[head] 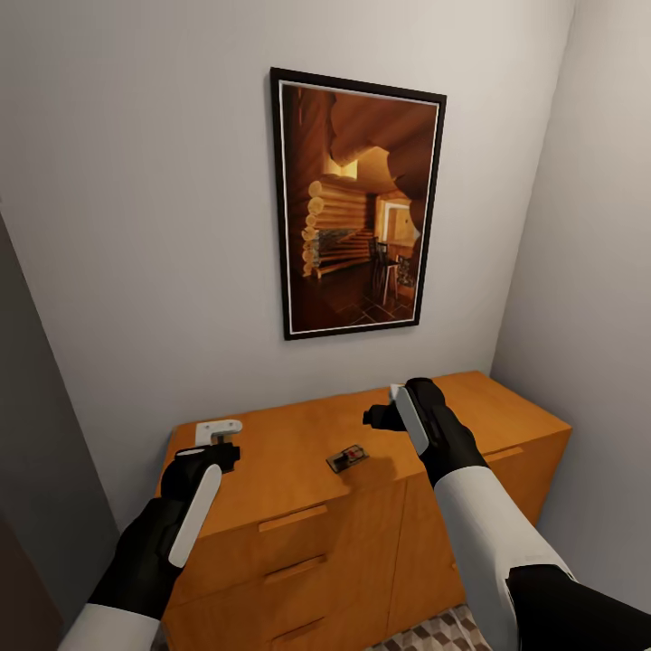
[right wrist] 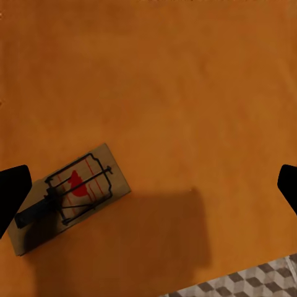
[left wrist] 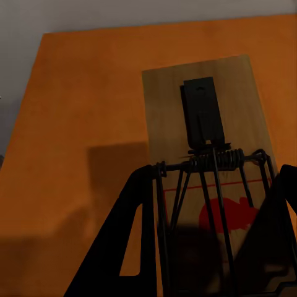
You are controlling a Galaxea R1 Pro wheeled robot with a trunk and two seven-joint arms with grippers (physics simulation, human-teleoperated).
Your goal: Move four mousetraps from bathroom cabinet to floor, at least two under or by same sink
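My left gripper (head: 215, 445) is shut on a mousetrap (left wrist: 204, 117), a pale wooden board with black wire and a red mark, held just over the left end of the orange cabinet (head: 298, 452). The board juts out past the black fingers (left wrist: 124, 247). A second mousetrap (head: 346, 457) lies flat on the cabinet top near its front edge, and the right wrist view shows this mousetrap (right wrist: 74, 189) too. My right gripper (head: 387, 412) hovers open above the top, to the right of it, fingertips spread wide (right wrist: 150, 189). The sink is out of view.
The cabinet has drawers with wooden handles (head: 294, 518) on its front and stands against a grey wall with a framed picture (head: 357, 203). Walls close in on the left and right. Cube-patterned bathroom floor (head: 434, 633) shows at the cabinet's foot.
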